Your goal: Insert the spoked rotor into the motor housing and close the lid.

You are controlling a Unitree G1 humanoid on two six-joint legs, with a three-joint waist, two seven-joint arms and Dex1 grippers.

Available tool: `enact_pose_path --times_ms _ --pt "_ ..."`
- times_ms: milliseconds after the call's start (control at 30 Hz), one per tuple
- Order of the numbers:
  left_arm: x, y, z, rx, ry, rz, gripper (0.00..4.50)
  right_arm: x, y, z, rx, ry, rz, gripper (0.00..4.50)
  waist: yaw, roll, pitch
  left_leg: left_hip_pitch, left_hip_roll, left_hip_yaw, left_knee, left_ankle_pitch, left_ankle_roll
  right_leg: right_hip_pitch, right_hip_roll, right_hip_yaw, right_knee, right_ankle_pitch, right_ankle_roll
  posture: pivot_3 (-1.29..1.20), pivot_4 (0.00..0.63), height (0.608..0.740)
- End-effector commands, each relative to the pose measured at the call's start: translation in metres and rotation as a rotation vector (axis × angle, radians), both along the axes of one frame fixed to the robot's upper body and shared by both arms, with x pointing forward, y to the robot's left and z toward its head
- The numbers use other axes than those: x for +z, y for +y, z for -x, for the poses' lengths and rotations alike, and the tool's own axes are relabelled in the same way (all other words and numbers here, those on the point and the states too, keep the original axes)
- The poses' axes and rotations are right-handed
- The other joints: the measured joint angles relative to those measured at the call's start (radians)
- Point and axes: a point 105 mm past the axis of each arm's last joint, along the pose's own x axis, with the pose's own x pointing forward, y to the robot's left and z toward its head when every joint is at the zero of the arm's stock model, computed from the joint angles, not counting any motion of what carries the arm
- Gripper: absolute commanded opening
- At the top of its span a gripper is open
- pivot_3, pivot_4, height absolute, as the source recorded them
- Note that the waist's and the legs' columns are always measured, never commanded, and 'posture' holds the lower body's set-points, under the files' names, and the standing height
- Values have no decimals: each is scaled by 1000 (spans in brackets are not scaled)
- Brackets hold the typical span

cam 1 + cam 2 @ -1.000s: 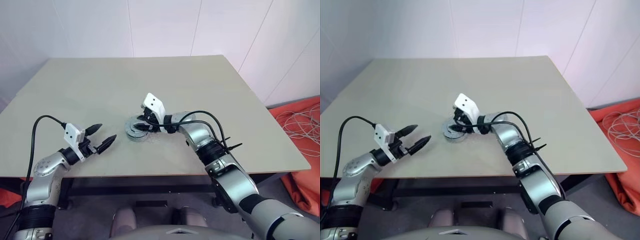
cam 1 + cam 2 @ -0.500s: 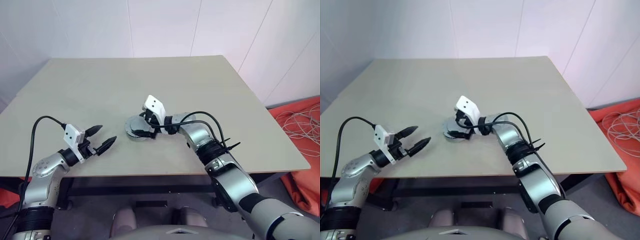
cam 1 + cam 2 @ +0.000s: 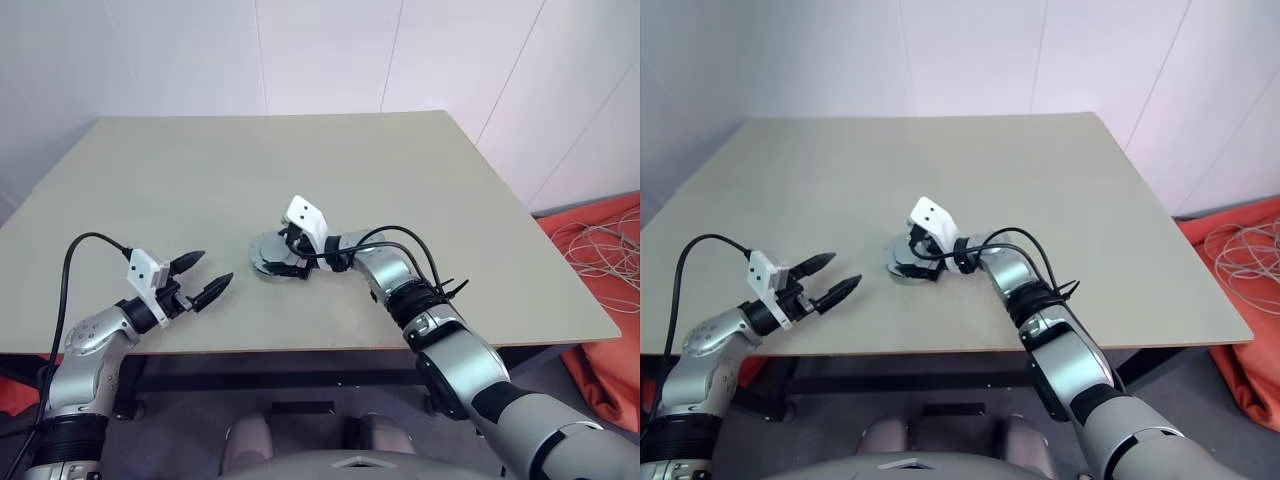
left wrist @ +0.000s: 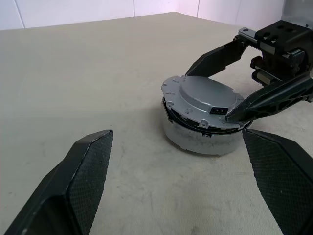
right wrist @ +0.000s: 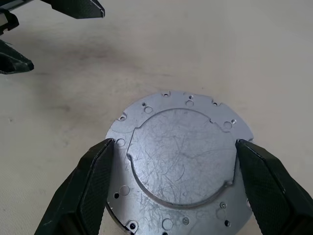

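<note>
With our right gripper spread wide around the lid, seemingly closed, we should press evenly.

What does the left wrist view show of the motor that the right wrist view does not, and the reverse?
The left wrist view alone shows the motor from the side: the lid lies closed on a pale round body, with the right gripper open around it. The right wrist view alone shows the lid's top face from above, scratched, with small holes along the rim. Both show the lid down on the housing and the right gripper's fingers either side of it.
</note>
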Motion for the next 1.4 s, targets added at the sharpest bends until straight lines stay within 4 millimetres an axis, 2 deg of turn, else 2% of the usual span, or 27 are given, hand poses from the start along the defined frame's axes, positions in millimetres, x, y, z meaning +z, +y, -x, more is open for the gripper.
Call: enact_pose_path --times_ms 33,100,167,200,600,1000,1300,1400 --pt "16 -2 -2 -10 -64 -6 4500 11 3 -5 -5 -30 -16 4316 0 0 0 0 0 0 0 0 0 0 0 0 0 0 0 0 0 740" --pt "16 -2 -3 -9 -65 -5 4500 11 3 -6 -9 -19 -23 3885 0 0 0 0 0 0 0 0 0 0 0 0 0 0 0 0 0 740" --pt "16 -2 -3 -9 -65 -5 4500 12 3 -7 -15 -18 -29 3222 0 0 0 0 0 0 0 0 0 0 0 0 0 0 0 0 0 740" --pt "16 -2 -3 -9 -65 -4 4500 12 3 -7 -16 -19 -30 3131 0 0 0 0 0 0 0 0 0 0 0 0 0 0 0 0 0 740" --pt "15 -4 -3 -9 -63 1 4500 22 2 -4 42 3 -35 3131 1 0 0 0 0 0 0 0 0 0 0 0 0 0 0 0 0 740" --pt "13 -5 -2 -7 -60 5 4500 13 0 -5 33 6 35 3131 1 0 0 0 0 0 0 0 0 0 0 0 0 0 0 0 0 740" --pt "14 -6 -2 -10 -61 5 4500 16 4 -6 6 42 -8 3131 0 0 0 1 0 0 0 0 0 0 0 0 0 0 0 0 0 740" --pt "14 -6 -2 -12 -60 5 4500 11 1 -6 2 33 31 3131 0 0 0 1 0 0 0 0 0 1 0 0 0 0 0 0 0 740"
